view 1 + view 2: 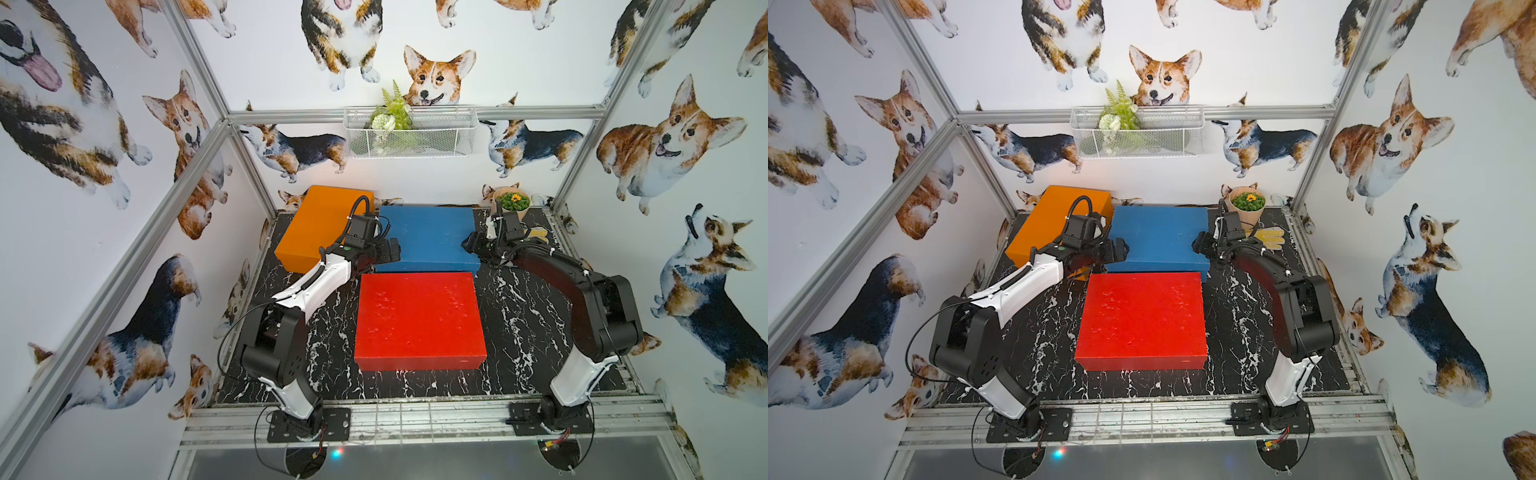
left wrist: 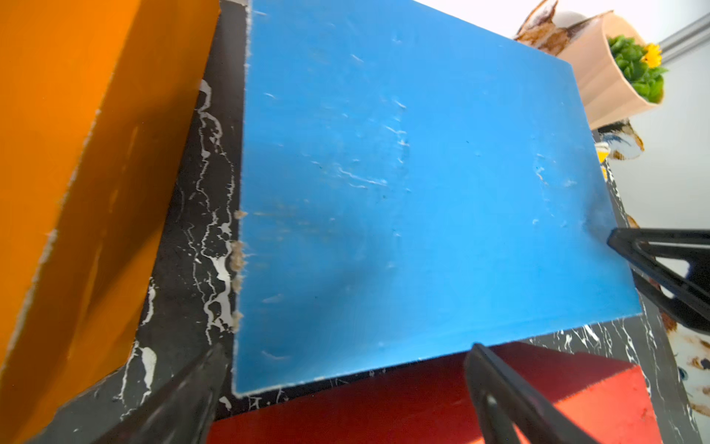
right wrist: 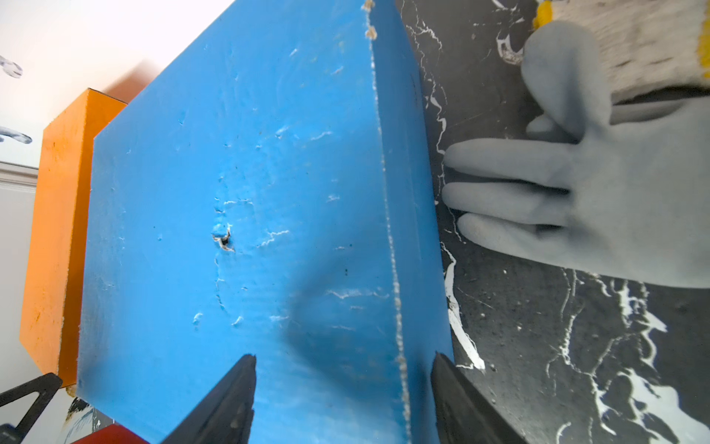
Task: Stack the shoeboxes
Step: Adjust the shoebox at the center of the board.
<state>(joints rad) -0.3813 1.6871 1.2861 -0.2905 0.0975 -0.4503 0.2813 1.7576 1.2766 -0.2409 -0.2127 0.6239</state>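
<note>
Judging blue box (image 1: 428, 237), upper centre, light but dentable; take short ends. Left gripper (image 1: 392, 251) wide, empty; right gripper (image 1: 469, 245) part-open, grip unclear.

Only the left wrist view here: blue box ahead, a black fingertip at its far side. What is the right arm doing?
Observer: The right gripper straddles the blue box's top edge on that side; whether it pinches, I cannot tell.
Operator: Anything beyond that edge?
Observer: A grey work glove lies flat on the tabletop, fingertips toward the box.
Operator: Anything stacked yet?
Observer: No. In both top views the red box, orange box and blue one each sit alone on the tabletop.
</note>
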